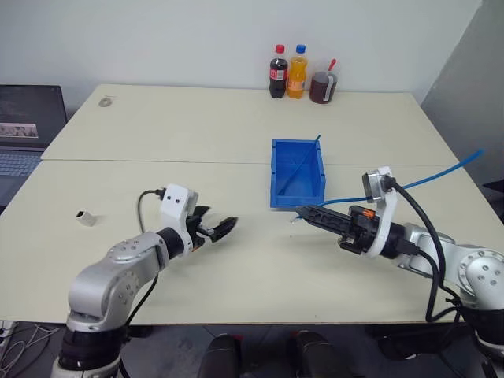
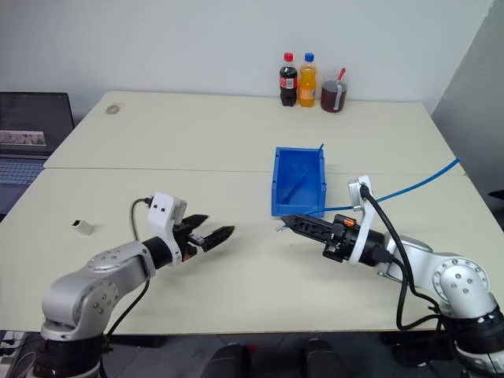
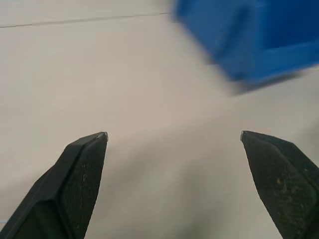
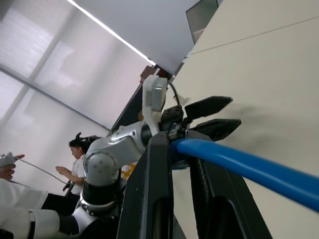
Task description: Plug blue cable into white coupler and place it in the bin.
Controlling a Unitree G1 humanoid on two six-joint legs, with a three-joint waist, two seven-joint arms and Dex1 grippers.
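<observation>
Step in hand: cable ready, coupler not yet picked up. Right tool (image 1: pixel 303 213) clenched on long thin bright blue cable (image 1: pixel 441 171) near plug end, just before bright blue rectangular plastic bin (image 1: pixel 297 173). Left tool (image 1: pixel 220 228) released, empty, above worktop (image 1: pixel 197 126). One tiny white boxy coupler (image 1: pixel 86 217) lies well apart, at worktop's left edge. Next move: left tool fetches coupler. Count: two cables, one coupler, one bin.

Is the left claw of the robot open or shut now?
Open. The left claw shows its two black fingers wide apart with bare beige table between them, holding nothing.
</observation>
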